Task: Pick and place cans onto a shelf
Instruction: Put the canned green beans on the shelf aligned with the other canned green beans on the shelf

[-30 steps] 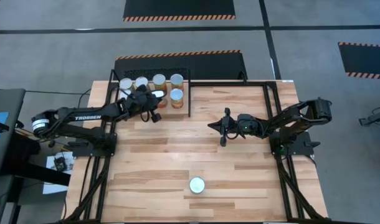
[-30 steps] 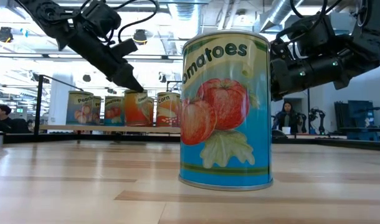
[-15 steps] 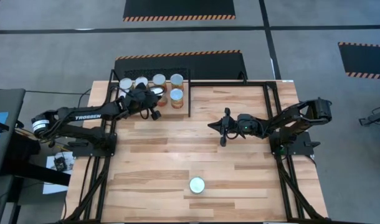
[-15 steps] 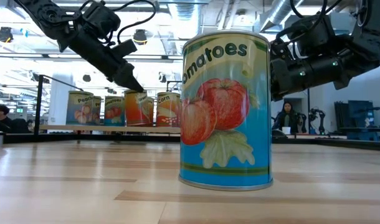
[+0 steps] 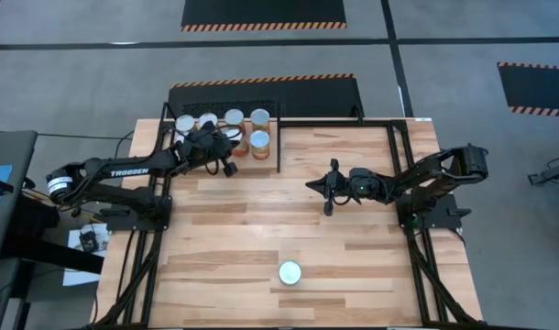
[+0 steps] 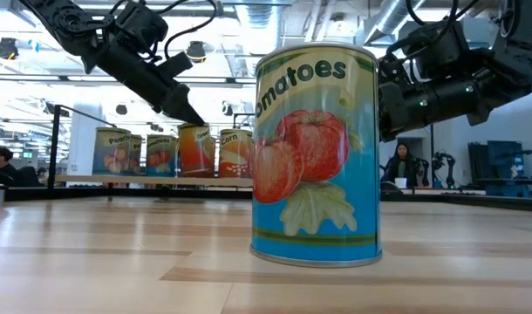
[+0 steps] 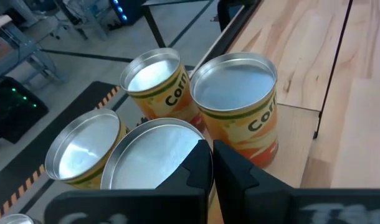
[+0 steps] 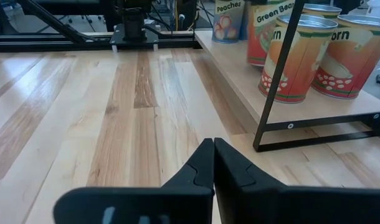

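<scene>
- High view: the shelf (image 5: 266, 165) is seen at the table's eleven o'clock corner, with cans (image 5: 259, 117) ranked along its far edge and more (image 5: 259, 140) set in front of them, so that room is kept for others.
- The left gripper (image 5: 226, 139) is held over the shelf, just beside the rightmost front can, at its nine o'clock.
- In the left wrist view, its fingers (image 7: 199, 165) are pressed tip to tip with nothing between them, right above a can's lid (image 7: 154, 149); whether the lid is touched cannot be told.
- The shut tips are judged to serve for nudging or steadying a can that is already set down, not for carrying.
- One tomato can (image 5: 290, 272) is left on the table (image 5: 224, 229) at six o'clock, well apart from the shelf; in the low view it (image 6: 315, 153) stands upright and nearest the camera.
- The right gripper (image 5: 330, 191) is parked over the table's middle, near three o'clock, its fingers (image 8: 202, 165) clenched on nothing; it is judged to be waiting there so that the left arm's reach is kept free.
- The task is judged nearly done: the tomato can is not yet shelved.
</scene>
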Controlling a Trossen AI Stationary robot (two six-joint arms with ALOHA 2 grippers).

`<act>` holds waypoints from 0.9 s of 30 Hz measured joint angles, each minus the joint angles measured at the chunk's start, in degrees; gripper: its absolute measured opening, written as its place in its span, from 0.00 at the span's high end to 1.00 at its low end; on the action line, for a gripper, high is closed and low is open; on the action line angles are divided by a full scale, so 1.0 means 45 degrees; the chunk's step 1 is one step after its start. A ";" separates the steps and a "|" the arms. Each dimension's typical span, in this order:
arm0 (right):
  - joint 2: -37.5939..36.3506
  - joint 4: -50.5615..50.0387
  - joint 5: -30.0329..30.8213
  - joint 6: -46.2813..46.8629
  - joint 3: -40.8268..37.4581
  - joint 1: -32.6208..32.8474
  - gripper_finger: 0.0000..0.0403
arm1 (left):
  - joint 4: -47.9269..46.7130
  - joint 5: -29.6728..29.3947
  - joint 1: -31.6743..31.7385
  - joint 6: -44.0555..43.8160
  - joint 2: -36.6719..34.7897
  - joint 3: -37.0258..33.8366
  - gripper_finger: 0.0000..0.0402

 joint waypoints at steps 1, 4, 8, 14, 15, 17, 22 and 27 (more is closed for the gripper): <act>0.0000 0.0001 0.0000 0.0000 0.0000 0.0000 0.95 | 0.0044 0.0000 0.0000 0.0000 0.0000 0.0000 1.00; 0.0000 0.0001 0.0000 0.0000 0.0000 0.0000 0.95 | 0.0111 0.0000 0.0000 0.0000 0.0000 0.0000 1.00; 0.0000 -0.0002 0.0000 0.0000 0.0000 0.0000 0.94 | 0.0086 -0.0006 0.0000 -0.0010 0.0000 0.0000 0.95; 0.0000 -0.0002 0.0002 0.0003 0.0000 0.0000 0.95 | 0.0088 -0.0025 0.0000 -0.0007 0.0000 0.0000 0.86; 0.0000 -0.0002 0.0002 0.0003 0.0000 0.0000 0.95 | 0.0086 -0.0047 0.0000 0.0018 0.0000 0.0000 0.86; 0.0000 -0.0003 0.0004 0.0000 0.0000 0.0000 0.95 | 0.0086 -0.0069 0.0000 0.0312 0.0000 0.0000 0.85; 0.0000 -0.0004 0.0000 0.0000 0.0000 0.0000 0.94 | 0.0068 -0.0068 -0.0003 0.1110 -0.0223 0.0000 0.85; 0.0000 -0.0009 0.0005 0.0000 0.0000 0.0000 0.95 | -0.0315 0.0329 -0.0358 0.1117 -0.0793 0.0000 0.90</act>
